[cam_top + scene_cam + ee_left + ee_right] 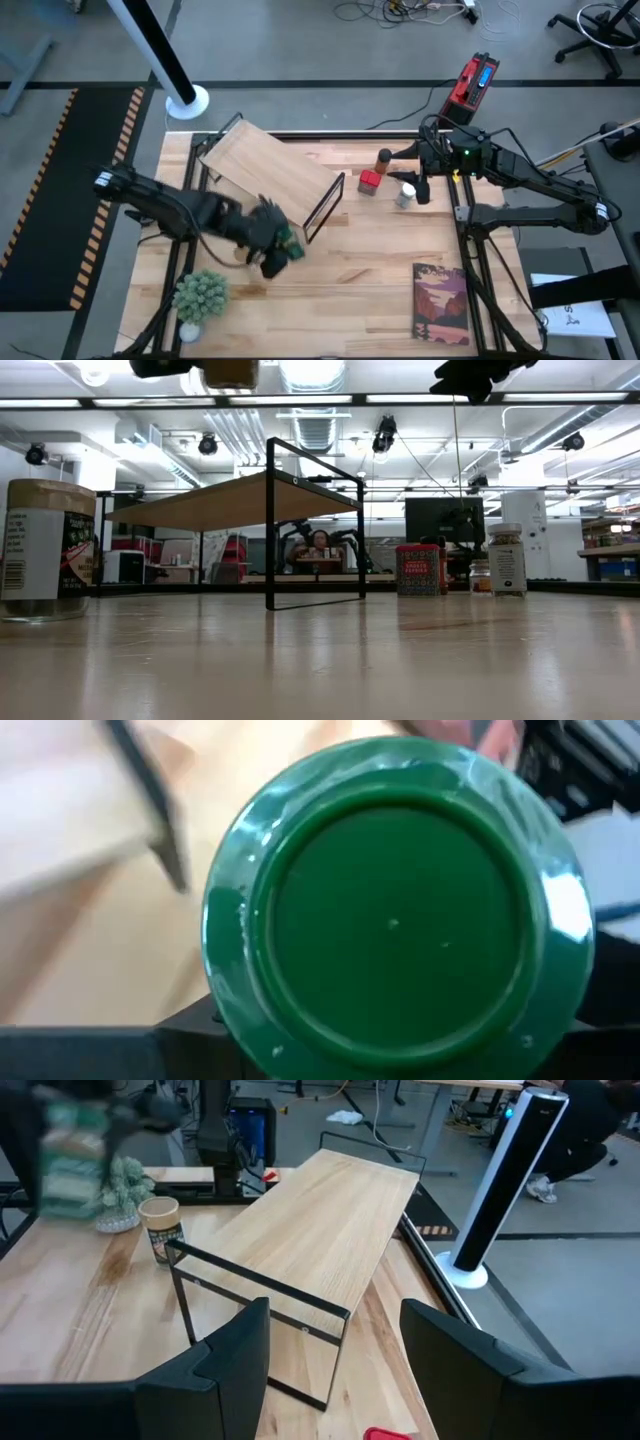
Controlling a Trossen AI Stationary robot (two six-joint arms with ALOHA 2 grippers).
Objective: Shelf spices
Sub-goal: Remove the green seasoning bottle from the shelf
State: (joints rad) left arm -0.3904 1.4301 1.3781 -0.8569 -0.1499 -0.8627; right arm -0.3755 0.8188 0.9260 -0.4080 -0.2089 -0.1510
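Green-lidded jar [395,915]: held in the left gripper [280,245], lifted clear of the table, fingers closed on its body, lid facing the wrist camera. Shelf [265,170]: just beside that gripper, black frame end [325,208] nearest it. Tan-topped jar [161,1230]: standing on the table by the gripper. Right gripper [420,187]: raised, fingers partly apart, holding nothing; red tin [370,181] and white-lidded jar [404,195] close beside it.
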